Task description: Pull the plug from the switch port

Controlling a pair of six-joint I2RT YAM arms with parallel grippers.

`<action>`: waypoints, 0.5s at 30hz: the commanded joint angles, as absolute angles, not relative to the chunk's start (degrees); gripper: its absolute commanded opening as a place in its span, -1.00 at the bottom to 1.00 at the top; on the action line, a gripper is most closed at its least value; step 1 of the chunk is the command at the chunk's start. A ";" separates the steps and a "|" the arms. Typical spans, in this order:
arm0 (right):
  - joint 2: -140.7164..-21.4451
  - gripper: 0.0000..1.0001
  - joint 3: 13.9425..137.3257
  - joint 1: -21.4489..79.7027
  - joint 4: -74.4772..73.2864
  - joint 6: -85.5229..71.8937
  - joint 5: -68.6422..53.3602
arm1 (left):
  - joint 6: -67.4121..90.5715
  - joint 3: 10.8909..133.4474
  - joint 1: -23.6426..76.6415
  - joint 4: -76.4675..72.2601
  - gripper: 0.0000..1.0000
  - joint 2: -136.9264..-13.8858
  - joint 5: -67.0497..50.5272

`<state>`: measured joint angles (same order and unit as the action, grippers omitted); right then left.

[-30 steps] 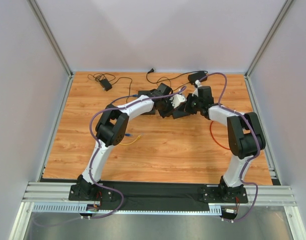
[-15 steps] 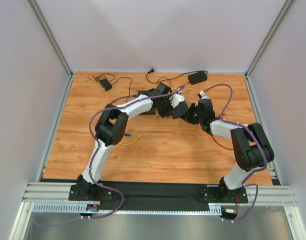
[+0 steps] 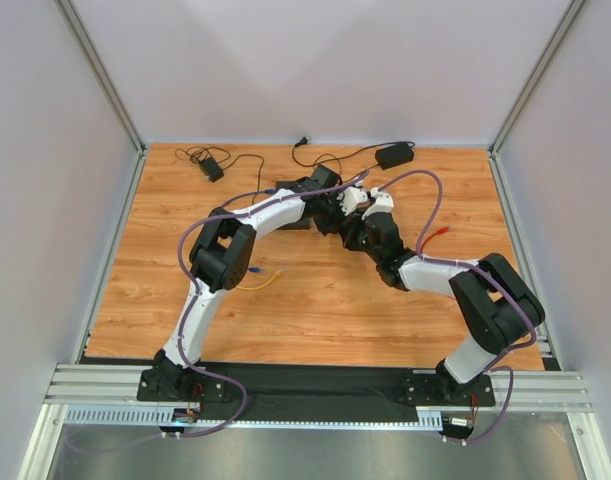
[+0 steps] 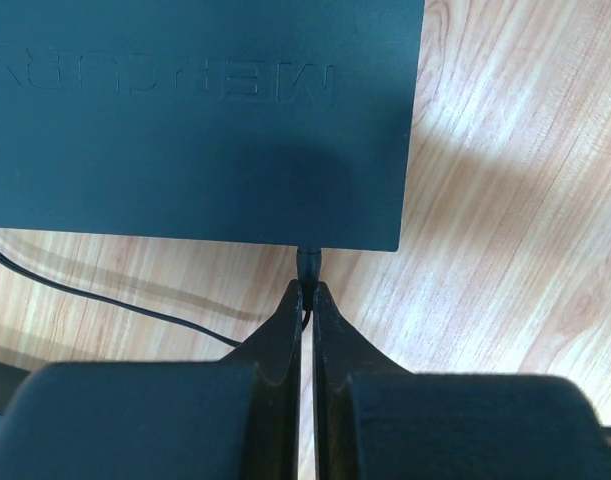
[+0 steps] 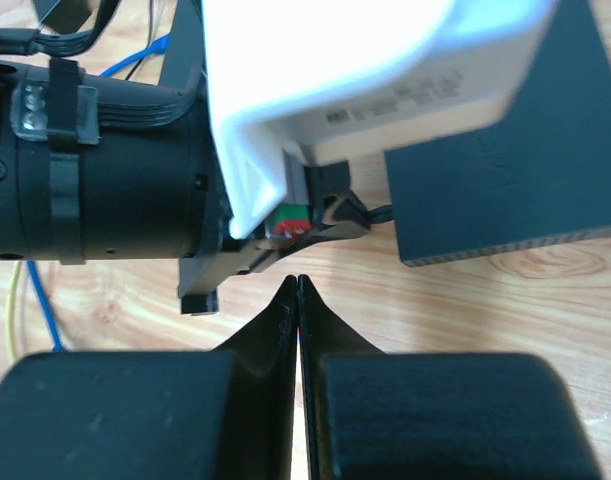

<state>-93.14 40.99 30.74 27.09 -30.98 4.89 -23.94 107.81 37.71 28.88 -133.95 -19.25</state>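
The black switch [image 4: 205, 120] lies flat on the wooden table. A small black plug [image 4: 309, 265] sits in its near edge, with a thin black cable trailing left. My left gripper [image 4: 308, 292] is shut, its fingertips pinching the rear of the plug. In the top view the right gripper covers most of the switch [image 3: 288, 196]. My right gripper [image 5: 298, 282] is shut and empty. It hovers just beside the left gripper's fingers, short of the switch [image 5: 515, 190]. In the top view the right gripper [image 3: 355, 233] is close to the left one.
A black power brick [image 3: 394, 154] and a smaller adapter [image 3: 212, 170] lie at the back with black cables. A red cable [image 3: 437, 236] lies right of the right arm. A yellow and blue cable [image 3: 260, 278] lies near the left arm. Walls enclose the table.
My right arm has swung left and nearer, bringing its shut gripper up beside the left gripper. The left arm has not moved.
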 commanded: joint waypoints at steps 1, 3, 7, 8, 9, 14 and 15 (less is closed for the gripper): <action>-92.46 -1.00 39.12 32.34 33.30 -31.10 15.10 | -24.61 108.10 37.97 29.80 -1.00 -132.80 -22.67; -93.33 -0.99 38.76 33.56 34.80 -31.99 17.30 | -24.61 108.19 37.97 29.88 -1.00 -132.71 -22.94; -94.04 -1.00 38.59 34.98 34.01 -34.88 23.45 | -24.52 108.28 37.97 29.80 -1.00 -132.80 -23.12; -94.39 -1.00 38.41 35.07 34.45 -35.41 23.73 | -24.52 108.28 37.88 29.88 -1.00 -132.80 -23.29; -94.57 -1.00 38.32 34.98 34.54 -35.68 23.90 | -24.52 108.37 37.88 29.88 -1.00 -132.80 -23.29; -96.33 -1.00 39.81 35.07 31.12 -38.32 24.87 | -24.43 108.37 37.88 29.97 -1.00 -132.80 -23.64; -96.33 -1.00 39.81 35.07 30.85 -39.36 25.05 | -24.43 108.54 37.79 30.14 -1.00 -132.89 -23.56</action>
<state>-95.55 38.92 34.85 30.22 -36.34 20.51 -23.92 107.81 37.67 29.04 -133.95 -20.95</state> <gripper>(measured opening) 0.003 0.017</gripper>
